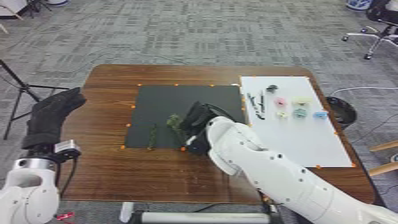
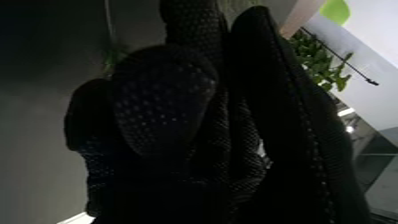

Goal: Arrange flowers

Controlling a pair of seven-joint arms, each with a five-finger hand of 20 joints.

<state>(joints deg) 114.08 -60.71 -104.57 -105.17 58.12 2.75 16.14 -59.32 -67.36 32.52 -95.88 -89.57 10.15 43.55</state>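
Covering part of the dark mat near its right edge: right hand, beside leafy green stem; its grip cannot be determined. Thin sprig lies on mat, farther left. Flower heads sit on white board. Left hand, beside table: fingers relaxed, together.

We hold our left hand upright and our right hand low.
Our white left arm stands near-vertical, the gloved fingers loosely extended and tipped inward; our white right arm slants from the bottom right toward the middle, well apart from it, and in the wrist view our right hand shows its black glove close up.
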